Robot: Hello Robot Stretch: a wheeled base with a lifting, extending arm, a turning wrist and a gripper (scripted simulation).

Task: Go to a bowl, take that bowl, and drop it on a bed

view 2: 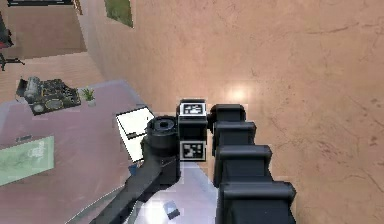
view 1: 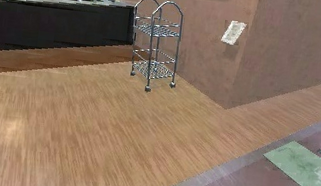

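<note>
Wood floor [view 1: 86, 113] surrounds a grey tabletop [view 2: 70, 135], and the robot stands beside it (approach judged complete or nearly so). The arm [view 2: 245, 165] reaches across it. The pincer [view 2: 140, 182] shows against the surface by a white sheet [view 2: 130, 130], so its grip state and load cannot be told. Whether the tray [view 2: 50, 95] carries the bowl cannot be told either. Grasp and bed delivery remain.

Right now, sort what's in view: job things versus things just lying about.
Job: claw.

Lying about: wire rack, dark counter, glass table, green mat, white sheet, tray of small things.
</note>
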